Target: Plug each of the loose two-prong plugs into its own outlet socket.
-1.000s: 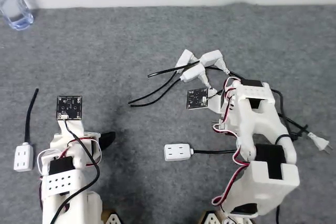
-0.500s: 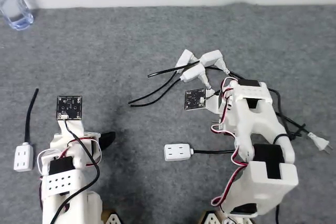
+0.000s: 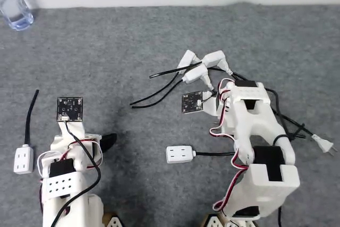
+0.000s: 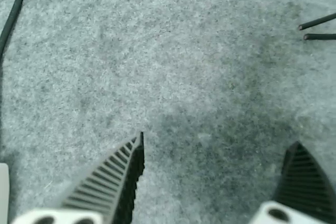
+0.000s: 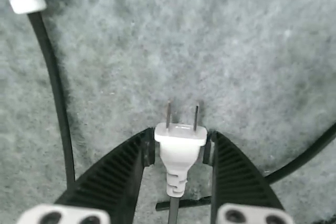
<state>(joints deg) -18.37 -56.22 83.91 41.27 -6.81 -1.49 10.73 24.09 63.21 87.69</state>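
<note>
My right gripper [image 5: 181,136] is open around the small white two-prong plug [image 5: 179,145], its prongs pointing straight ahead over the grey felt mat [image 5: 252,51]. To seat it cleanly, I should keep the prongs square to the slots of the white three-socket outlet block [image 3: 179,154] lying beside my arm. My left gripper [image 4: 218,142] hangs open and could brace that block.

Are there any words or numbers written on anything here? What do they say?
None can be read.
The plug at the right hand is plain white.
The left outlet and middle outlet have slots, no print.
Marks on the left board and right board are too small to read.
</note>
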